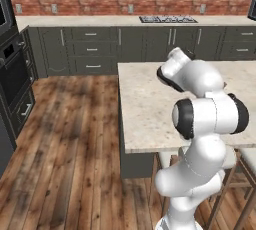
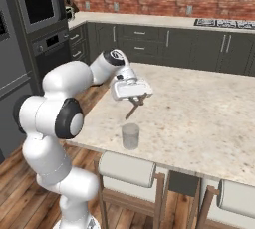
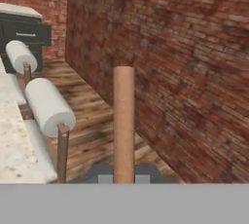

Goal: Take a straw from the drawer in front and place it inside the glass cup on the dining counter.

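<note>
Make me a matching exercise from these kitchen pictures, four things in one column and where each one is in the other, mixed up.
1 straw
2 glass cup
3 hob
4 stools

A standing on the dining counter, near its edge
B set in the far worktop
C gripped in the shut gripper above the counter
D tucked under the counter's near edge

Pairs: 1-C, 2-A, 3-B, 4-D

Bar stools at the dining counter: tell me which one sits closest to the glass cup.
The left stool in the right base view; its pale cushion lies just below the glass cup, while the other stool stands far to the right.
</note>
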Controlling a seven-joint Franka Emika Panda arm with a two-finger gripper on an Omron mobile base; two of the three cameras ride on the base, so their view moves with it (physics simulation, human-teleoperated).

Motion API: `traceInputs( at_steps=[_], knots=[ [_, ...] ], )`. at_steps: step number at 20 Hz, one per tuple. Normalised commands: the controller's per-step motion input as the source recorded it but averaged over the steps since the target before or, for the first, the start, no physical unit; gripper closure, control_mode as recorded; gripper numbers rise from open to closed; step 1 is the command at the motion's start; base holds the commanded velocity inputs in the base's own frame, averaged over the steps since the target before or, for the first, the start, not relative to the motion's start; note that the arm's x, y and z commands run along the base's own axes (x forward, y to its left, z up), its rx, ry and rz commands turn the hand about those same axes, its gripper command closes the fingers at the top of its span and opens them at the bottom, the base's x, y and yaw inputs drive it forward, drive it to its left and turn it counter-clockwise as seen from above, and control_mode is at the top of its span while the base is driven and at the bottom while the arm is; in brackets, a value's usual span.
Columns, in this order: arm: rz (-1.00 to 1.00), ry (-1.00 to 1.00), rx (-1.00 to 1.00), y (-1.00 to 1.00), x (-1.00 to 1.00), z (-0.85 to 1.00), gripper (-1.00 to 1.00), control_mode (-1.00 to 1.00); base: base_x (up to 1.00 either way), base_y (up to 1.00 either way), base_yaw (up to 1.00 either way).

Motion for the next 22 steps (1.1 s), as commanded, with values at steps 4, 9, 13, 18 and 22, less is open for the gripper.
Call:
traceInputs(
  at_steps=[4, 9, 13, 18, 22],
  knots=[
    [0.0, 0.4, -0.28, 0.04, 0.0, -0.05, 1.0, -1.0, 0.0, 0.0, 0.0],
    [0.0, 0.31, -0.22, 0.12, 0.0, -0.01, 1.0, -1.0, 0.0, 0.0, 0.0],
    [0.0, 0.21, -0.17, 0.32, 0.0, -0.01, 1.0, -1.0, 0.0, 0.0, 0.0],
    [0.0, 0.05, -0.14, 0.41, 0.0, 0.0, 1.0, -1.0, 0.0, 0.0, 0.0],
    [0.06, -0.02, -0.06, 0.16, 0.04, -0.01, 1.0, -1.0, 0.0, 0.0, 0.0]
  ],
)
